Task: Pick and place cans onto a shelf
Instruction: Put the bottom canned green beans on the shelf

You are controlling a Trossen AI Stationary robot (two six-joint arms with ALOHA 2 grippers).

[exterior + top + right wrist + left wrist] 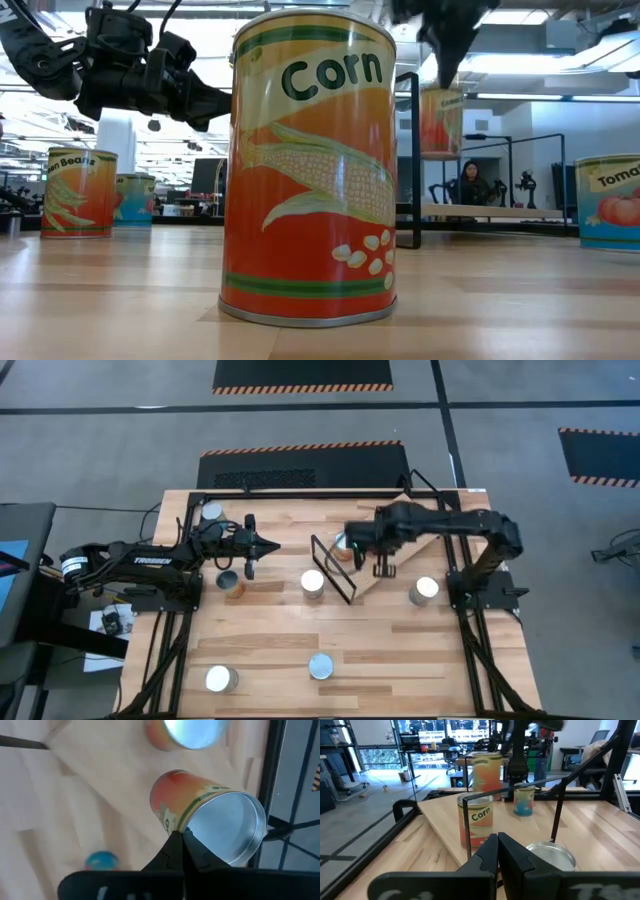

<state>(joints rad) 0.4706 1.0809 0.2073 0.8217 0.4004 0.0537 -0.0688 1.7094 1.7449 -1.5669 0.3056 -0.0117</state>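
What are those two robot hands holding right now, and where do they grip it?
One can, by the rim. The left hand is pinched shut on air above the table; the right hand is shut on the can's rim, holding it above the shelf.

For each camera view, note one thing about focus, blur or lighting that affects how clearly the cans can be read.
Low view: the Corn can is sharp; bright backlight washes out the room behind. Right wrist view: the held can is too blurred to read, the tabletop below soft. Left wrist view: window glare at the back. High view: even light, can tops glint white.
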